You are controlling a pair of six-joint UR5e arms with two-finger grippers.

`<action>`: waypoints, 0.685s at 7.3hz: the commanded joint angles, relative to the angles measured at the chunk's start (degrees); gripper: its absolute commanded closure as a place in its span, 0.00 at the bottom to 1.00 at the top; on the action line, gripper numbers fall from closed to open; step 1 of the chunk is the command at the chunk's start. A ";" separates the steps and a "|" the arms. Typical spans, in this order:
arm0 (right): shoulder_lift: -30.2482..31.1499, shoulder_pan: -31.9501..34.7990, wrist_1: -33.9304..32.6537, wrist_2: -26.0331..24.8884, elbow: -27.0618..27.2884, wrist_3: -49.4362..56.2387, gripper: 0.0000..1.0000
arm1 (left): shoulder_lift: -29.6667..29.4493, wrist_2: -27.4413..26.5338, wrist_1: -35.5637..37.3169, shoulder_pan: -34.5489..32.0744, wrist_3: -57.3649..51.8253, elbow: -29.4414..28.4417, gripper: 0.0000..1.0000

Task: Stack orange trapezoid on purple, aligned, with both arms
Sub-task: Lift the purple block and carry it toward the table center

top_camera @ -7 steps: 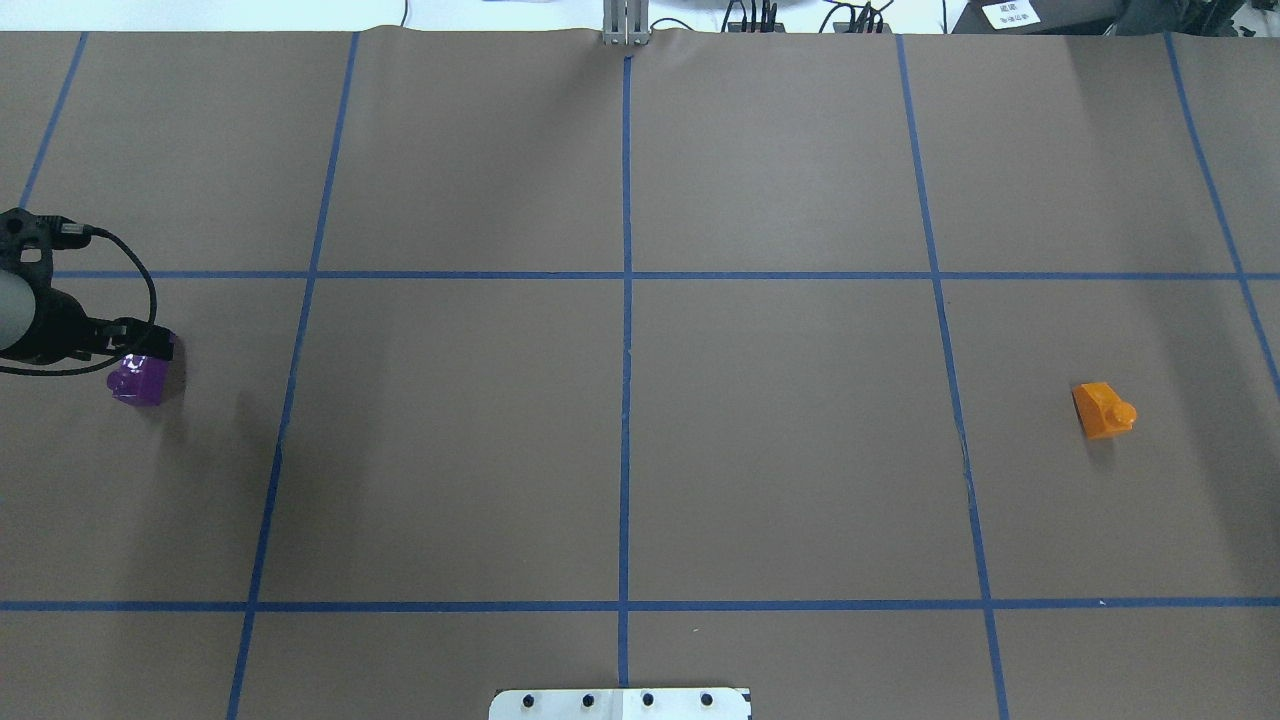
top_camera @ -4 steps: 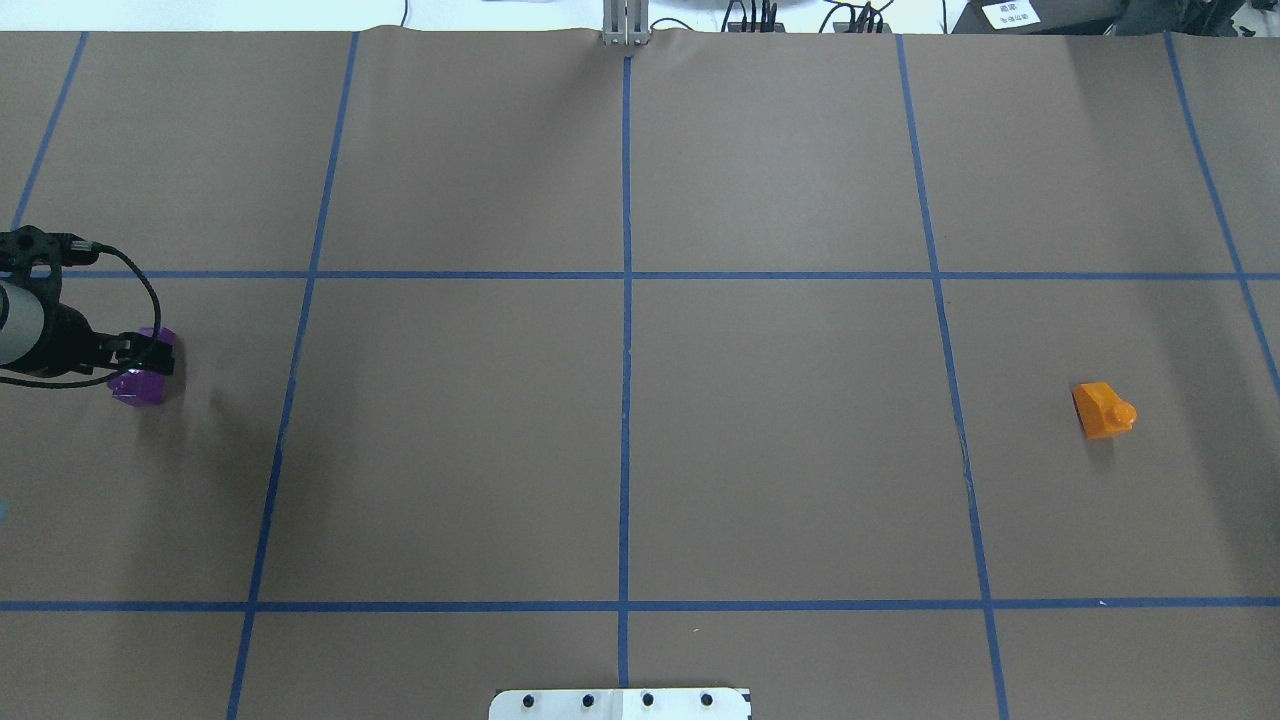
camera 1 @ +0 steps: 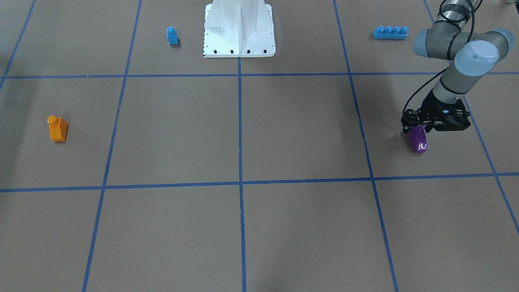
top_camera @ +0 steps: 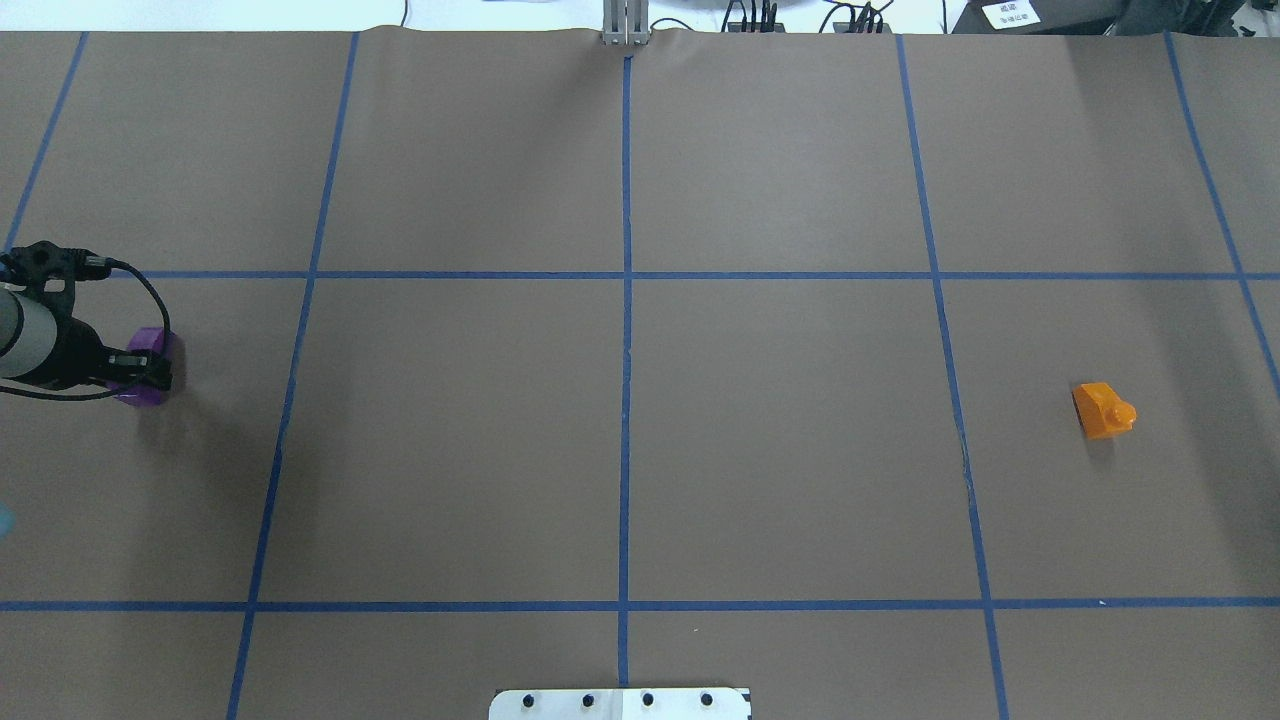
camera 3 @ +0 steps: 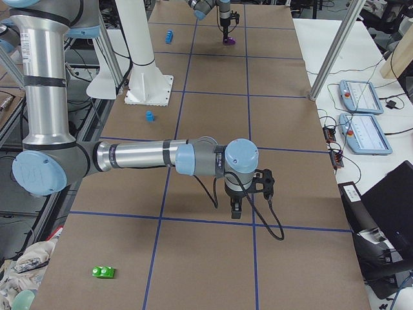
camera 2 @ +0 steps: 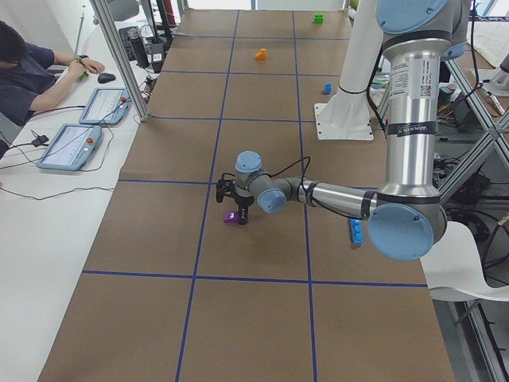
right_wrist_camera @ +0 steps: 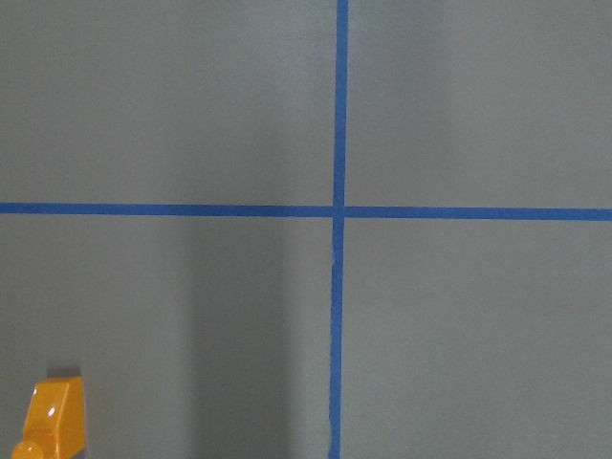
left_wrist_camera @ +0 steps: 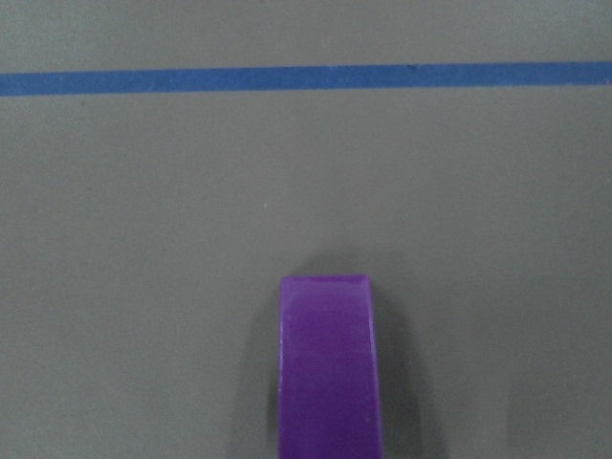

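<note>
Where the left gripper [camera 1: 417, 130] sat low over the purple [camera 1: 418, 141], its fingers met the block's top; clenched or slack, could not be told. Purple rested on the brown table [camera 1: 284, 129]. Right gripper [camera 3: 237, 208]: high over the table, finger state not discernible. Orange trapezoid [camera 1: 57, 129]: alone on the table's opposite side, well apart from the purple.
</note>
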State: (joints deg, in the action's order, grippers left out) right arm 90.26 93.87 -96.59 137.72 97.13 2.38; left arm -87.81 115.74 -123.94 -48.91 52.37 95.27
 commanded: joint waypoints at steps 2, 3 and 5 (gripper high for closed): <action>-0.44 -0.27 0.00 -0.08 0.08 -0.01 0.00 | 0.09 6.90 0.62 -0.48 0.01 3.14 1.00; -0.53 -0.27 0.00 0.00 0.08 -0.01 0.00 | -0.17 8.52 2.72 -2.23 -0.16 7.87 1.00; -0.53 -0.27 -0.09 0.18 -0.10 -0.01 0.00 | -6.88 8.01 3.79 -0.85 -0.25 11.34 1.00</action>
State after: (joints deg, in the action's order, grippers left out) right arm 89.77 93.61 -96.61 137.76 97.03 2.37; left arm -90.21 123.56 -120.96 -50.38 52.14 104.72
